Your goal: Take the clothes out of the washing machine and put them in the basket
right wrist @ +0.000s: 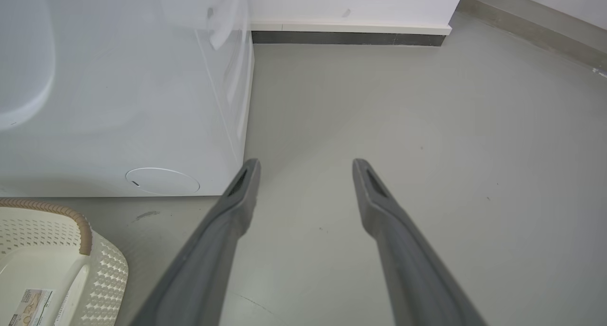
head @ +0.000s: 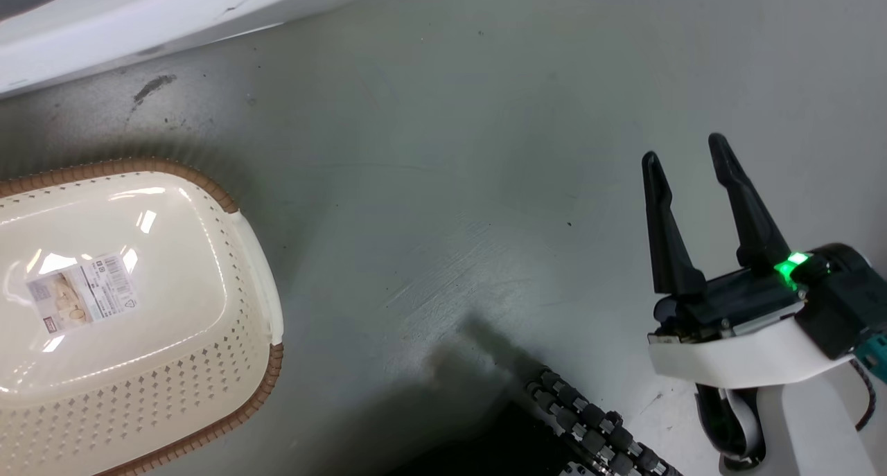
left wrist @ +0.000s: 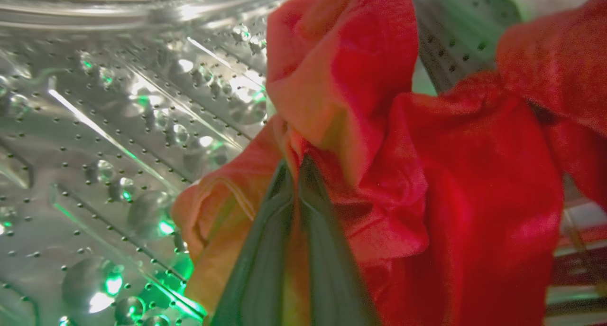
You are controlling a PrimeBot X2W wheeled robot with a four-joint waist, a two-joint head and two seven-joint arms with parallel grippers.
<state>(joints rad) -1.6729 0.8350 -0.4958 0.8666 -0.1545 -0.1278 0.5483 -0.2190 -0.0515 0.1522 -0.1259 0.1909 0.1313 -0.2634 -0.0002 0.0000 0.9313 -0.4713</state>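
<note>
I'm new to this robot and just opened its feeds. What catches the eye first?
The bright red clothes in the left wrist view stand out first, bunched inside the shiny steel drum with the left gripper shut on a fold. Next, in the head view, the empty cream basket sits on the floor at left, and the right gripper hangs open at right.

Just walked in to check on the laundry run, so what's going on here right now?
The left gripper is inside the washing machine, in its steel drum, shut on a fold of the red clothes. The right gripper hangs open above the floor, holding nothing. The basket sits on the floor near the machine, with no clothes in the part that shows.
</note>
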